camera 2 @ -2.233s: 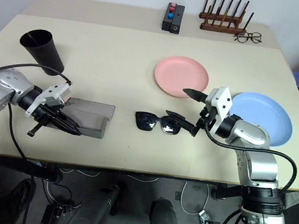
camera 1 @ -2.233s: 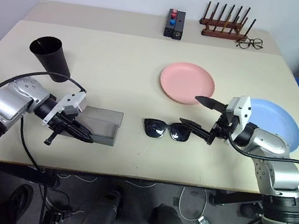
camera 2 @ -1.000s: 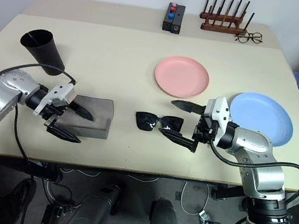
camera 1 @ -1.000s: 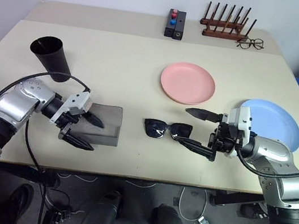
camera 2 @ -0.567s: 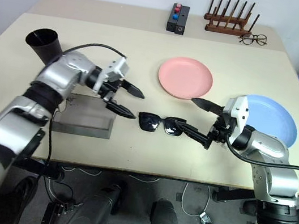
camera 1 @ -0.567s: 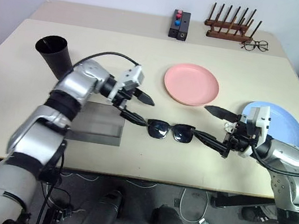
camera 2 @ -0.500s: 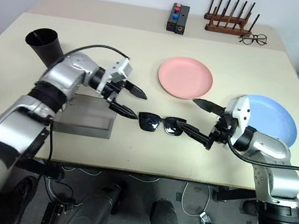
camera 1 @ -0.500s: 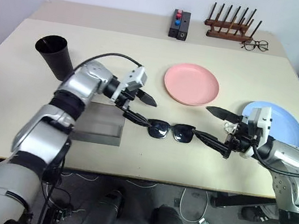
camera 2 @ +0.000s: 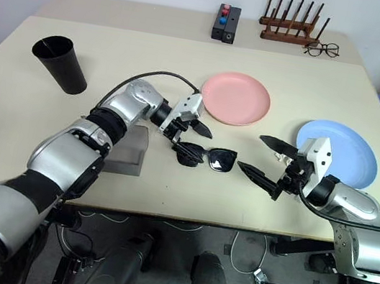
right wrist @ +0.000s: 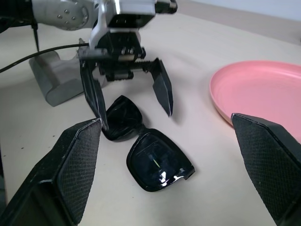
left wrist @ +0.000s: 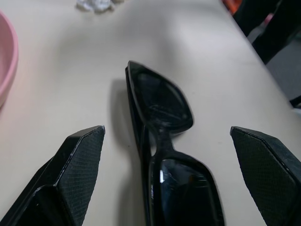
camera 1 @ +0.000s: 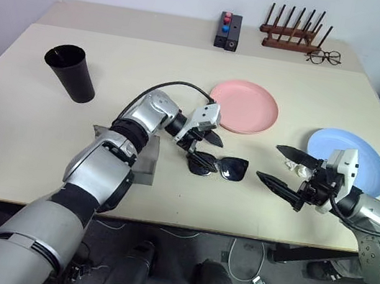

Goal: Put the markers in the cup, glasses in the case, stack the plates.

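Nothing finished yet. Glasses (camera 1: 216, 166) flat on tabletop (camera 1: 151, 70), just beside case (camera 1: 145, 158); left claw (camera 1: 202, 148) spread wide astride them, right claw (camera 1: 282, 167) agape, empty. Plates (camera 1: 243, 106) unstacked, cup (camera 1: 71, 73) far left.

— Where is my left arm right now?

— I have it reaching across to the middle of the table, forearm stretched toward the right, the wrist bent so the left gripper (camera 1: 204, 148) tips downward. A black cable loops over the forearm.

— Fingers?

— Spread wide. One black finger (right wrist: 162, 93) angles out ahead, the other (right wrist: 94, 96) drops on the near side, with a clear gap between them and nothing pinched.

— And my right arm?

— Elbow bent out at the table's right edge, forearm pointing inward toward the left. The right gripper (camera 2: 266, 160) sits roughly level, both fingers parted wide, empty, well apart from the left one.
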Robot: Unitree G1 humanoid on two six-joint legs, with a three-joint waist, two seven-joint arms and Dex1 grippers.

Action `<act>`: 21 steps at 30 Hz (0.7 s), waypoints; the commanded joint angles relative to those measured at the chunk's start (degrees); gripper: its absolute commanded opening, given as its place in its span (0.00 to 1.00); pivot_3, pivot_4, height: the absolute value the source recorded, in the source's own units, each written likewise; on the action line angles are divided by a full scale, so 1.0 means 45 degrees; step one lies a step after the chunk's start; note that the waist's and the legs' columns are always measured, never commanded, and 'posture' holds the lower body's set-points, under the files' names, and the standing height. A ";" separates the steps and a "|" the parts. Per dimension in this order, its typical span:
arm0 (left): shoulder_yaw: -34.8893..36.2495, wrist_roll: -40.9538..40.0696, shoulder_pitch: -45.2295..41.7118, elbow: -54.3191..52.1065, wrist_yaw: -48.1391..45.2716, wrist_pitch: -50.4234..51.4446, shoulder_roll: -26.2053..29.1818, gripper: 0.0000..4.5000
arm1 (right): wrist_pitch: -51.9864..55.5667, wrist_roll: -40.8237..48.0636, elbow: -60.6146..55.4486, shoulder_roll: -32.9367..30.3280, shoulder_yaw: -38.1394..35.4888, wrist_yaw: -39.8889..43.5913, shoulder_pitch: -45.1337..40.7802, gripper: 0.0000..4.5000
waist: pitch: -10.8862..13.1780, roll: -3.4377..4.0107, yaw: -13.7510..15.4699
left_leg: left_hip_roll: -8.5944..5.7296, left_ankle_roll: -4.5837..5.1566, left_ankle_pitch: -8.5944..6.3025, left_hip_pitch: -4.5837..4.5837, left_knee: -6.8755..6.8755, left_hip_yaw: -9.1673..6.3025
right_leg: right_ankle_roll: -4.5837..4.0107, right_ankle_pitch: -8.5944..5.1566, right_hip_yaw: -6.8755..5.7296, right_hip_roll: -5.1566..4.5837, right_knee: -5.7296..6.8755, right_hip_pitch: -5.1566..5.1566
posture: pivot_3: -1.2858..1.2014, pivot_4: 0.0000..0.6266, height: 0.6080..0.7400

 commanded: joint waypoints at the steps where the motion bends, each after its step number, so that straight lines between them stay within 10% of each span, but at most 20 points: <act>1: 0.0125 0.0475 0.0106 0.0062 0.0423 -0.0265 -0.0216 0.87 | -0.0120 0.0063 -0.0613 -0.0073 -0.0133 -0.0205 -0.0002 1.00 | 0.0000 0.0000 0.0000 | 0.0000 0.0000 0.0000 0.0000 0.0000 0.0000 | 0.0000 0.0000 0.0000 0.0000 0.0000 0.0000 | 0.52 0.24 1.00; 9: 0.0027 0.1320 0.0473 0.0156 0.0597 -0.0338 -0.0417 0.02 | -0.0147 0.0004 -0.0608 -0.0112 -0.0037 -0.0402 -0.0219 1.00 | -0.0024 0.0008 0.0041 | 0.0000 0.0001 -0.0001 0.0028 0.0002 -0.0003 | 0.0001 0.0000 -0.0004 0.0002 -0.0002 0.0039 | 0.52 0.24 1.00; 21: 0.1479 0.0070 -0.0724 -0.0397 -0.1751 0.2467 0.0366 0.01 | -0.0159 -0.0096 -0.0424 0.0005 0.0382 -0.0470 -0.0693 1.00 | -0.0022 0.0018 -0.0069 | 0.0008 0.0033 -0.0033 0.0015 0.0109 -0.0032 | 0.0016 0.0004 -0.0040 0.0018 -0.0031 0.0096 | 0.52 0.24 1.00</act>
